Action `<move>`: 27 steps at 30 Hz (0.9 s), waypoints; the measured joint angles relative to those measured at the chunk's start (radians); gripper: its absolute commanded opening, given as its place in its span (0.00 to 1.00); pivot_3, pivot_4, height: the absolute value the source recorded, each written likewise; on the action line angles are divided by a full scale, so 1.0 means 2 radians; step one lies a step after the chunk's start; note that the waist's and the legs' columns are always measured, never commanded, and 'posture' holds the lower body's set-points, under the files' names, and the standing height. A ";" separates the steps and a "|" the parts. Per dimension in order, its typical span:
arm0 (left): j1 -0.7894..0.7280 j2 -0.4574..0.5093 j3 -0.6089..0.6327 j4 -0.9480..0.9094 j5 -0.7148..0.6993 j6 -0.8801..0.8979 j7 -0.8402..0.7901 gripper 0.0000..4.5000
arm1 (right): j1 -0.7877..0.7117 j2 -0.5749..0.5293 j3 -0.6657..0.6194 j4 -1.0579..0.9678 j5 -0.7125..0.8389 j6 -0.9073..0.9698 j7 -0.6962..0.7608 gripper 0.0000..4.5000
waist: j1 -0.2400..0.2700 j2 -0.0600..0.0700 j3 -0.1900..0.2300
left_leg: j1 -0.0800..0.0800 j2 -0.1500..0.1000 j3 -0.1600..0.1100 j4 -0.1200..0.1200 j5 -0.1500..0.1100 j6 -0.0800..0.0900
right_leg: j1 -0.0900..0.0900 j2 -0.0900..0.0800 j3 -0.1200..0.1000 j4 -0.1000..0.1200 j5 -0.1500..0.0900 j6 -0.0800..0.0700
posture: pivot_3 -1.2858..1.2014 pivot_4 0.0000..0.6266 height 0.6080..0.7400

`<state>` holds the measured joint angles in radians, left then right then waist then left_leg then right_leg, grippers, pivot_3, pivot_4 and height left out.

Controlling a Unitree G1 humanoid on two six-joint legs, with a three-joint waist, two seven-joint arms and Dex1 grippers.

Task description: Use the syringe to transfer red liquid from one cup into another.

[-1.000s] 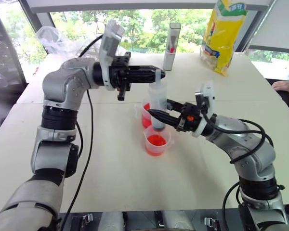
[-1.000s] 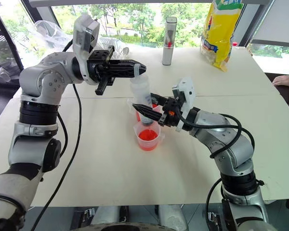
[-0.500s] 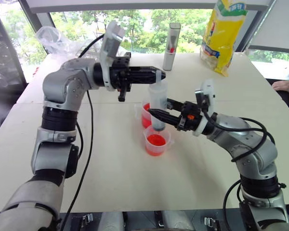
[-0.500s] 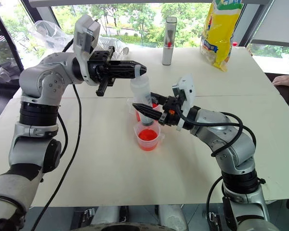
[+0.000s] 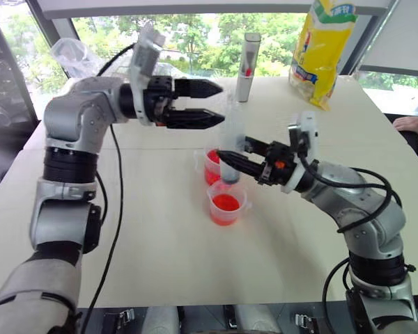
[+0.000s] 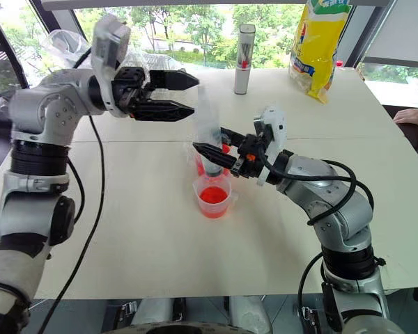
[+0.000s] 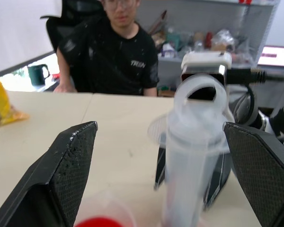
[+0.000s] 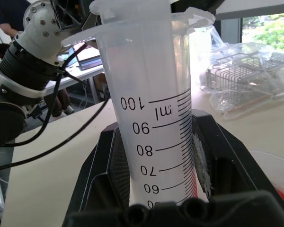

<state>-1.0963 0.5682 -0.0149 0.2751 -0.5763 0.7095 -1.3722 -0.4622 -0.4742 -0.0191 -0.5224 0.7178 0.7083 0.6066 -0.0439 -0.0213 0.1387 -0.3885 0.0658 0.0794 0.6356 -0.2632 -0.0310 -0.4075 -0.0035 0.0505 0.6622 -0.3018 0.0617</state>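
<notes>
The syringe (image 5: 230,142) hides much of the handled cup (image 5: 210,167); its tip cannot be made out.

Silver-grey jointed arms, black cables, black end effectors (image 5: 226,158)

I am reading the scale printed in dark ink on the barrel of the syringe (image 8: 156,118): it is showing "100" beside "ml", then "90", "80", "70" and "60" in falling order, each beside tick marks, and the digits are standing upside down as my right wrist camera is seeing them. A person (image 7: 116,52) sitting beyond the table is wearing a black shirt with small white lettering on the chest, too blurred for me to be making out. The yellow bag (image 5: 326,49) at the far side of the table is carrying green and blue printing, too small for me to be reading.
</notes>
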 measured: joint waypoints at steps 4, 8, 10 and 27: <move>0.019 0.055 0.007 -0.002 -0.001 0.012 -0.010 0.99 | -0.004 0.000 -0.001 0.000 0.002 -0.005 -0.001 0.32 | 0.000 0.000 0.000 | 0.000 0.000 0.000 -0.001 0.000 0.000 | 0.000 0.000 0.000 0.000 0.000 0.000 | 0.52 0.24 1.00; 0.097 0.115 0.005 -0.046 -0.001 0.024 -0.032 0.99 | -0.007 0.000 -0.003 0.000 0.003 -0.009 0.000 0.32 | 0.000 0.000 0.000 | 0.000 0.001 0.000 -0.001 0.000 0.000 | 0.000 0.000 0.001 0.000 0.000 0.000 | 0.52 0.24 1.00; 0.137 0.131 0.000 -0.069 0.000 0.023 -0.040 0.99 | -0.008 -0.002 -0.006 0.001 0.004 -0.009 0.000 0.32 | 0.001 0.000 0.000 | 0.000 0.001 0.000 -0.001 0.000 0.000 | 0.000 0.000 0.001 0.000 0.000 0.000 | 0.52 0.24 1.00; 0.193 0.125 0.001 -0.133 -0.004 -0.001 -0.008 0.99 | -0.264 -0.136 -0.063 0.205 0.082 0.250 -0.053 0.32 | 0.001 0.000 0.000 | 0.000 0.000 0.000 -0.002 0.000 0.000 | -0.001 -0.002 0.001 0.000 -0.001 -0.002 | 0.52 0.24 1.00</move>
<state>-0.7105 0.8174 -0.0132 0.0090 -0.5844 0.7077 -1.3875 -0.9894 -0.7455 -0.1458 -0.1118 0.8819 1.2085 0.5006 -0.0426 -0.0214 0.1389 -0.3888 0.0660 0.0801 0.6317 -0.2632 -0.0308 -0.4091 -0.0066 0.0519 0.6614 -0.3033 0.0587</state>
